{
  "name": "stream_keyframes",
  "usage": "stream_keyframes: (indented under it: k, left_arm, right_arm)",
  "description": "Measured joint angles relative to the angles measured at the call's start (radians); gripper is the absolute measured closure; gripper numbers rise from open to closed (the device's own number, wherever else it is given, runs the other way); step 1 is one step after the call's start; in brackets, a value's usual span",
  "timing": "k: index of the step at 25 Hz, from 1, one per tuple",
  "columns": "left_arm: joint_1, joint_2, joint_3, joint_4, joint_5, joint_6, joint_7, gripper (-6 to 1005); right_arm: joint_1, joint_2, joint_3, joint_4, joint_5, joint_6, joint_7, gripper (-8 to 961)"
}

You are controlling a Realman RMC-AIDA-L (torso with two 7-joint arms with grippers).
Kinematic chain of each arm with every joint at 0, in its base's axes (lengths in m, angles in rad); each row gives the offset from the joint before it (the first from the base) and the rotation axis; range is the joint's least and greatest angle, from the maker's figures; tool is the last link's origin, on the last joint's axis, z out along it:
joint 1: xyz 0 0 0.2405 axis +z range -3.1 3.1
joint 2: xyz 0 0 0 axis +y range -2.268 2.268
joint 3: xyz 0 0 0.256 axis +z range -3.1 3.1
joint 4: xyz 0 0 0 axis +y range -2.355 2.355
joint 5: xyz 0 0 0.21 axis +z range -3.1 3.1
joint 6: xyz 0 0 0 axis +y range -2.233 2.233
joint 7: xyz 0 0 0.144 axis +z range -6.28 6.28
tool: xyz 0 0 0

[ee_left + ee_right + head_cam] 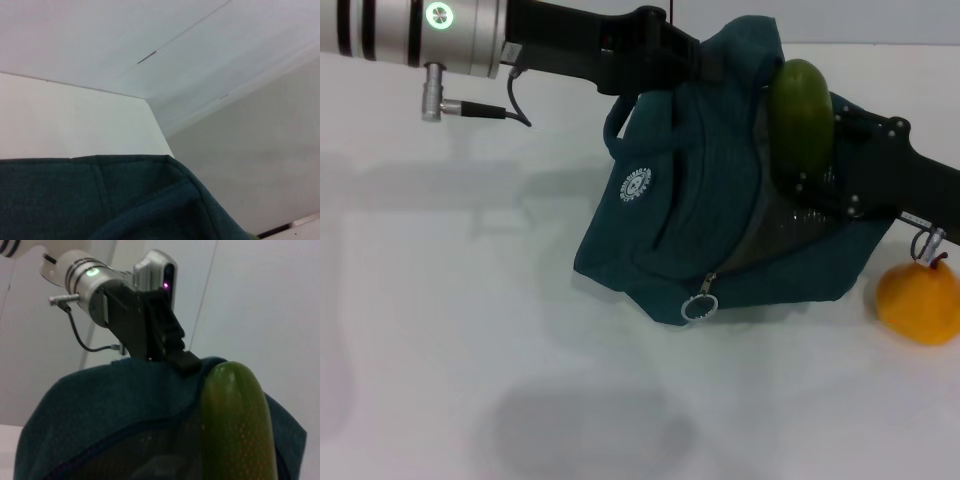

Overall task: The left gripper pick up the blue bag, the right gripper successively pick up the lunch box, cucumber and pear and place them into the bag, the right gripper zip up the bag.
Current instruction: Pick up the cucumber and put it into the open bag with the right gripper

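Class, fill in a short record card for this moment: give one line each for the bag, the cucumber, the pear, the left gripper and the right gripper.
bag: blue bag, top held up, bottom on the white table, zip open
cucumber: cucumber standing on end in the bag's opening, top half showing
pear: pear on the table beside the bag
left gripper: left gripper clamped on the bag's top edge
right gripper: right gripper at the bag's opening, holding the cucumber

The left arm [420, 30] is a silver cylinder ringed by black bands, with a round green light [439, 15] beside the bands. Just below that light a small metal plug [445, 105] trails a thin black cable. The left gripper [705, 62] is matte black. The right gripper [815, 185] is black too, studded with pale screws, its white label [918, 221] beside them.
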Motion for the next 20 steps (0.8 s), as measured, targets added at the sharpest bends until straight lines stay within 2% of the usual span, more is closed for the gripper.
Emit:
stream_keyframes:
  k: [11, 14, 20]
  left_arm:
    - [0.006, 0.0, -0.006, 0.0, -0.002, 0.023, -0.003, 932]
    - [0.013, -0.003, -0.005, 0.0, -0.003, 0.024, -0.003, 932]
    - [0.017, -0.007, -0.005, 0.0, -0.003, 0.034, 0.001, 932]
  right_arm:
    - [0.004, -0.003, -0.009, -0.025, 0.002, 0.12, 0.146, 415]
    - [0.007, -0.003, -0.059, -0.059, 0.0, 0.123, 0.222, 416]
    - [-0.002, -0.001, -0.248, -0.154, 0.002, 0.119, 0.352, 415]
